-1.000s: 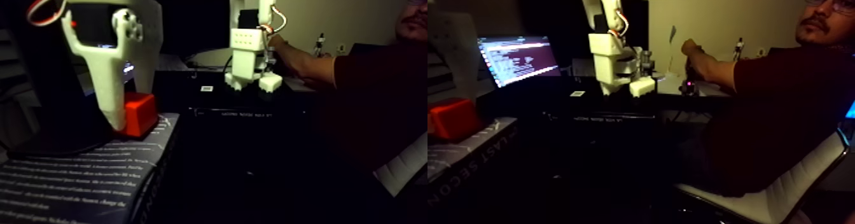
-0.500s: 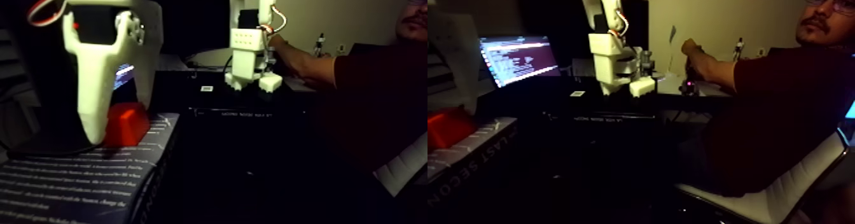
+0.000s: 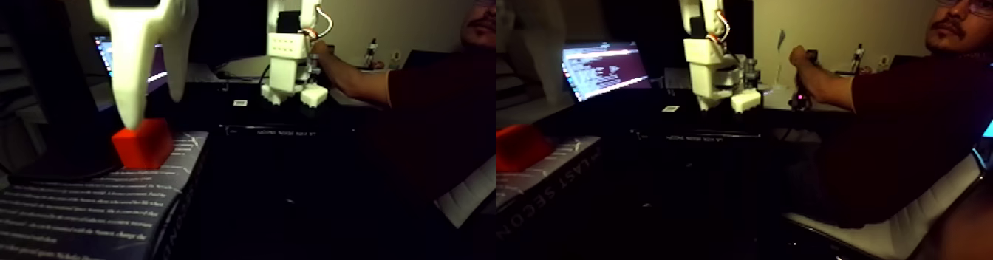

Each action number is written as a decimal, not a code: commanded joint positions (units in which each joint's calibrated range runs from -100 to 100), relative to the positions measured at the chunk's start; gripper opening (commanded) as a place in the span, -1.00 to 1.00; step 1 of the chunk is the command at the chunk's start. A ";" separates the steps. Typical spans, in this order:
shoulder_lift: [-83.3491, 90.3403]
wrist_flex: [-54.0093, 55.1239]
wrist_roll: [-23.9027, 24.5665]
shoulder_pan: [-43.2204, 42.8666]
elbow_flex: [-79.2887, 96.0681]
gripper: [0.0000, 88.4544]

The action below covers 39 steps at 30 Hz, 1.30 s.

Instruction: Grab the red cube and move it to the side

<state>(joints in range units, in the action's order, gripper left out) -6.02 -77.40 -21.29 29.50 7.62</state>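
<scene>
Fixed view is a stereo pair, dim room. Far right, a seated person in a dark red shirt (image 3: 898, 122) reaches a hand (image 3: 798, 58) to a small dark device to the right of a second white arm with a blocky white base (image 3: 288, 63) on the dark desk (image 3: 295, 134). A lit laptop screen (image 3: 602, 67) sits left of that arm in the right half. Near left, a dark printed book with white lettering (image 3: 96, 211) lies flat. My white two-finger plastic gripper (image 3: 151, 111) hangs above the book's far end, fingers (image 3: 131, 71) spread narrowly, holding nothing. The small red-orange matte cube (image 3: 142, 146) sits on the book directly under my fingertips; whether the left tip is touching its top edge I cannot tell.
</scene>
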 commanded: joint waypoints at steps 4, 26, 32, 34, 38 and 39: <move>11.31 -7.65 -0.32 -2.94 -3.59 -0.22; 62.40 7.55 6.59 -29.25 51.92 -0.89; 79.21 8.90 15.11 -35.33 63.44 -0.99; 83.92 10.59 15.33 -35.58 68.52 -0.99; 91.98 13.38 15.33 -35.33 78.32 -0.99; 93.83 13.88 15.38 -35.24 80.22 -0.99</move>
<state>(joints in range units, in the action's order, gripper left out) 83.00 -65.32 -6.19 -5.71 83.67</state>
